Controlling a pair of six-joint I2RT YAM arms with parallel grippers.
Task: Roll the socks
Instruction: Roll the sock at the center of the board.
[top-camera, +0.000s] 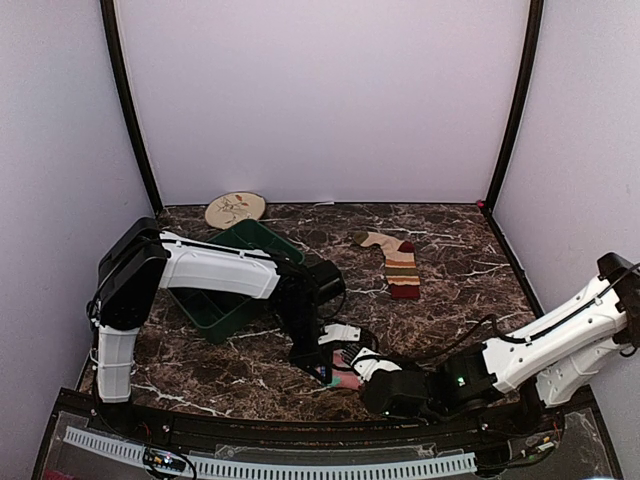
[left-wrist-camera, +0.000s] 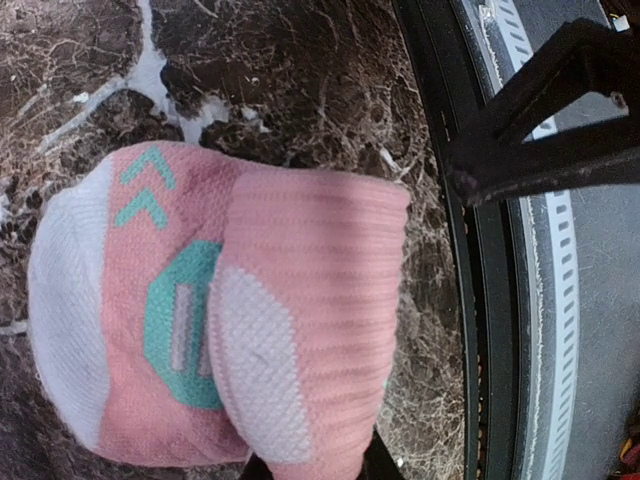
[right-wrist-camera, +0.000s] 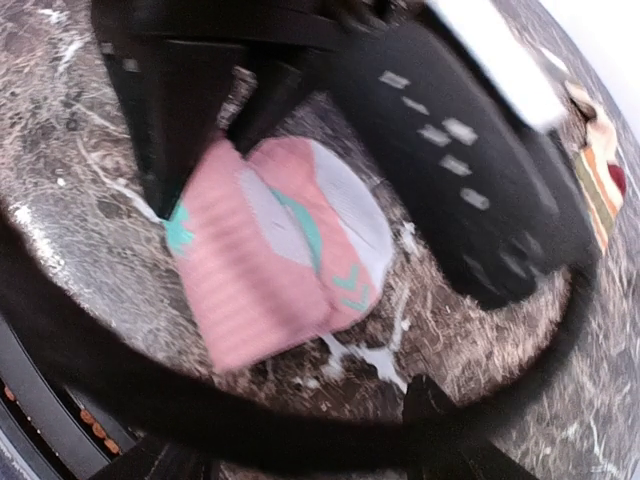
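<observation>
At lower centre of the overhead view, the pink sock lies on the marble table close to its near edge. It is mostly covered by the left gripper, set over it from the upper left, and the right gripper, just beside it on the right. The striped sock lies flat and alone right of centre, well apart from both arms; a green bin and a plate sit to the left. From the left wrist, the pink sock fills the middle of the frame, folded over on itself, with the ribbed cuff layer on top. Its lower end runs off the bottom edge between two dark finger stubs, so the left gripper appears nipped nearly closed on that end, though the contact itself is cut off. The right-wrist view is blurred: the folded sock sits left of centre with the left arm's dark fingers bearing on its upper edge. The right gripper's own fingers show only as dark tips at the bottom, set wide with nothing between them. A black cable crosses the lower frame and hides the table there. Judgement: the sock is light, soft and limp, will not keep a fold unless pinned, and may slide on the polished top. It is best taken at the folded edge, through all layers. How many turns are made cannot be read.
</observation>
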